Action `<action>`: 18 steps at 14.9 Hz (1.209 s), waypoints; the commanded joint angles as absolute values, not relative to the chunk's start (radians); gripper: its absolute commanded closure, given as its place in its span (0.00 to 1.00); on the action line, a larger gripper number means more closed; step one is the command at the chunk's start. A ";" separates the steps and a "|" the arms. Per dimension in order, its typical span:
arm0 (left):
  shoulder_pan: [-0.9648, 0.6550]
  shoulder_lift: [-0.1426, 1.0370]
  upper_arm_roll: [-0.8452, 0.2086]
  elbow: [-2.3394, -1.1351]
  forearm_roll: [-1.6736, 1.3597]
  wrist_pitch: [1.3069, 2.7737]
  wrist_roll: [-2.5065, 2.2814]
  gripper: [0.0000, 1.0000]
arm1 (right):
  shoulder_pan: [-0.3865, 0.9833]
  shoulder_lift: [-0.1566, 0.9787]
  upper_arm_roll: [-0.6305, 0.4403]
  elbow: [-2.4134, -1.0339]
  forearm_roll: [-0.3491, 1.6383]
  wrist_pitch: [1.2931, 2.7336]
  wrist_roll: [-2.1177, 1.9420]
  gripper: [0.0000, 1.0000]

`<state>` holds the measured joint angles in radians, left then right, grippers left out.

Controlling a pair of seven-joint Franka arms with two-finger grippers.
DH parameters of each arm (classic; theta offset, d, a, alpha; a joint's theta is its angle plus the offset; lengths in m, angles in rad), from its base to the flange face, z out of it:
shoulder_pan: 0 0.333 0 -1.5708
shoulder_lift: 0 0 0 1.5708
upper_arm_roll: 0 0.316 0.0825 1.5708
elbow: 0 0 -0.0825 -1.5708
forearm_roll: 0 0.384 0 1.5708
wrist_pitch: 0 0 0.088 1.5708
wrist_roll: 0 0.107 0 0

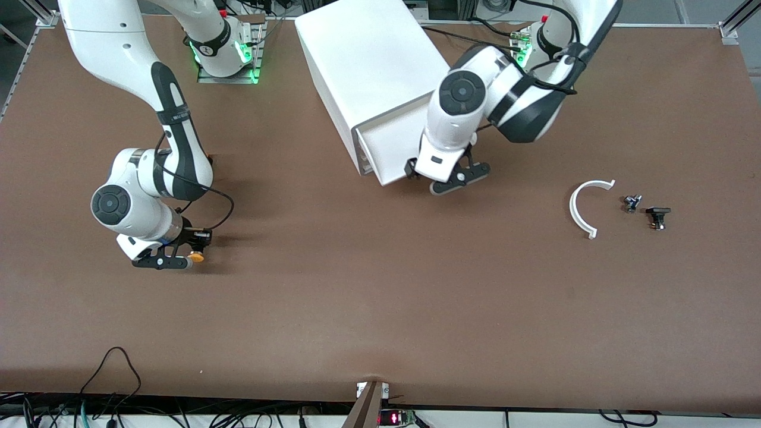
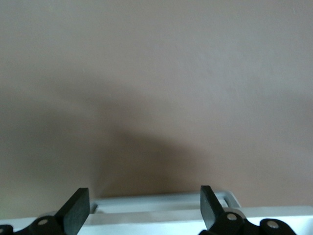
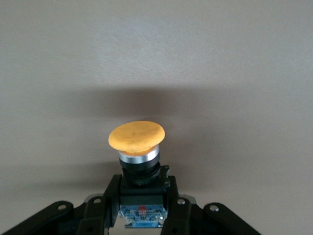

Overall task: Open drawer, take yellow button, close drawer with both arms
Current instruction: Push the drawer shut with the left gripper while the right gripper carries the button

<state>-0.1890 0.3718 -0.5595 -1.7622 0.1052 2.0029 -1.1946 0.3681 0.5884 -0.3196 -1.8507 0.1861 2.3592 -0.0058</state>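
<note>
As we read the front view from the right arm's end across to the left arm's end, we list what we see.

Right end effector (image 1: 178, 260): low over the bare tabletop (image 1: 368, 297) toward the right arm's end, clamped on the button's black body.
Button (image 1: 195, 257): gripped by the right end effector; in the right wrist view (image 3: 137, 147) we see its black body with a blue bit between the fingers (image 3: 100, 215), a silver collar above that, and the orange-yellow cap leading.
Button axis: its long axis runs from body to cap in line with the fingers, cap pointing away from the wrist, down toward the tabletop.
Cabinet (image 1: 368, 65): big white box set at an angle near the middle of the tabletop.
Drawer (image 1: 389, 142): we see a white tray edge at the cabinet's front; we cannot tell how far it stands out.
Left end effector (image 1: 452, 178): at the cabinet's front, right by the drawer's edge, fingers (image 2: 77, 208) spread well apart with nothing between them; a white edge shows between them in the left wrist view.
White curved piece (image 1: 582, 208): lies on the tabletop toward the left arm's end.
Small metal part (image 1: 632, 203): just beside the curved piece.
Small black part (image 1: 658, 216): beside the metal part, nearest the left arm's end.
</note>
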 commanded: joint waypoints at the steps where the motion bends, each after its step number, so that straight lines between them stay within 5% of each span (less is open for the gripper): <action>1: -0.189 0.333 -0.612 -1.813 0.081 2.006 -1.244 0.00 | 0.357 0.595 -0.313 -1.873 0.251 2.391 -0.064 1.00; 5: -0.189 0.334 -0.687 -1.845 0.081 2.002 -1.249 0.00 | 0.341 0.618 -0.314 -1.867 0.327 2.401 -0.147 1.00; 7: -0.189 0.337 -0.713 -1.853 0.075 2.002 -1.249 0.00 | 0.342 0.617 -0.314 -1.859 0.327 2.399 -0.134 0.57; 8: -0.189 0.337 -0.718 -1.853 0.060 2.002 -1.247 0.00 | 0.342 0.617 -0.314 -1.855 0.327 2.398 -0.130 0.24; 10: -0.189 0.337 -0.722 -1.848 0.037 1.971 -1.244 0.00 | 0.344 0.609 -0.314 -1.848 0.327 2.396 -0.130 0.01; 15: -0.146 0.336 -0.719 -1.815 0.037 1.924 -1.204 0.00 | 0.354 0.522 -0.316 -1.824 0.324 2.362 -0.138 0.01; 18: -0.045 0.331 -0.703 -1.680 0.038 1.778 -1.025 0.00 | 0.356 0.436 -0.318 -1.822 0.310 2.280 -0.141 0.01</action>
